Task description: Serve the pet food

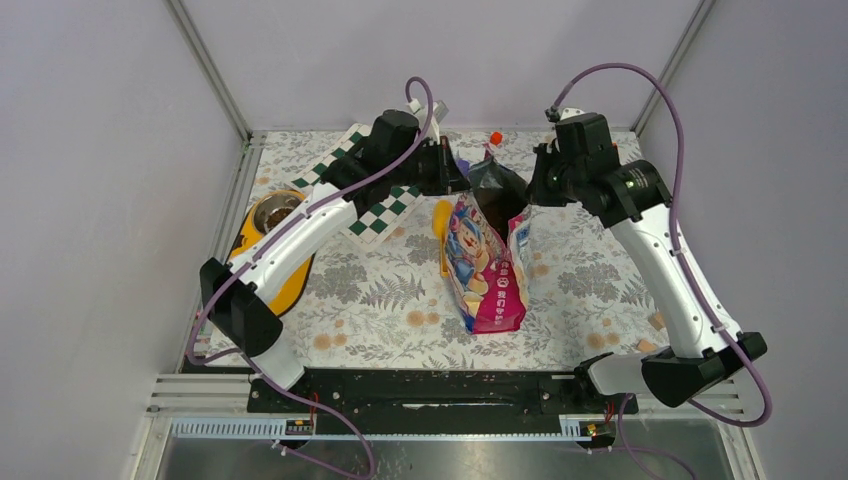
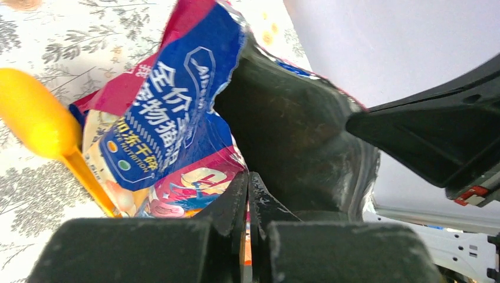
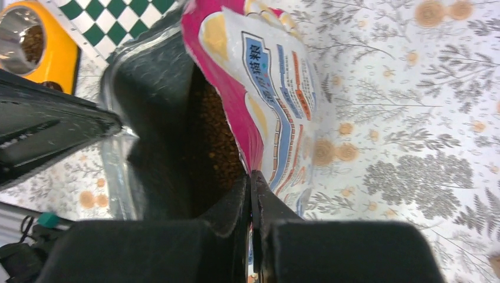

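Floral tablecloth (image 1: 600, 280) carries one pink-and-blue bag (image 1: 480, 270) at centre, kibble (image 3: 218, 141) inside; left gripper (image 2: 247, 183) and right gripper (image 3: 250, 180) each pinch its open rim; one yellow scoop (image 2: 38, 121) beside it; one yellow feeder (image 1: 262, 235).

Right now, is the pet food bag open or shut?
Open: the bag mouth gapes wide, and brown kibble shows inside.

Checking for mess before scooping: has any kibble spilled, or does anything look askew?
No spill shows. The kibble sits inside the bag, whose mouth the left gripper and right gripper pinch open. Only the scoop looks odd, lying against the bag's side.
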You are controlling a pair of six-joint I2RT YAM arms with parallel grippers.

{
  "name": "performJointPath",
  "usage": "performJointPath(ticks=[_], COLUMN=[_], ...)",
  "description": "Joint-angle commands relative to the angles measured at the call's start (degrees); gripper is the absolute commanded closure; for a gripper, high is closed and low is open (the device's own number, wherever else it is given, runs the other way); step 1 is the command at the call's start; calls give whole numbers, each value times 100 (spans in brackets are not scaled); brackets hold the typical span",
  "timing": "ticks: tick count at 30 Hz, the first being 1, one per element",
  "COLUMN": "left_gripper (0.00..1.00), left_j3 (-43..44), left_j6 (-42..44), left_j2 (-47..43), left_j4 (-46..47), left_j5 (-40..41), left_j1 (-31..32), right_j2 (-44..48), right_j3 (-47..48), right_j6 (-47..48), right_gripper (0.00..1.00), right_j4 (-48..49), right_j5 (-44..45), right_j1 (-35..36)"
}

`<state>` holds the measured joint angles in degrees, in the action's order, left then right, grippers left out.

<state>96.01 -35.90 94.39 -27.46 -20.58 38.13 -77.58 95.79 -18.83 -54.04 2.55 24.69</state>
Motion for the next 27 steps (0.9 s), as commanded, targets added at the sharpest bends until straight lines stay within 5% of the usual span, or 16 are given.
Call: performJointPath(ticks=[1, 15, 27], left_gripper=[100, 100, 100], left_j3=[441, 631, 709], left_j6=[274, 659, 563], left_j2=[-443, -842, -873], left_j4=[285, -112, -60], left_j5=[655, 1413, 1134], left_j1=[-162, -301, -315], right_j2=[418, 704, 962], right_j3=[628, 1135, 1477], right_j6=[318, 834, 1174], right_gripper=[100, 100, 100], right_j4=[445, 402, 406], right_j5=[826, 1974, 2362], right_j1=[-28, -136, -708])
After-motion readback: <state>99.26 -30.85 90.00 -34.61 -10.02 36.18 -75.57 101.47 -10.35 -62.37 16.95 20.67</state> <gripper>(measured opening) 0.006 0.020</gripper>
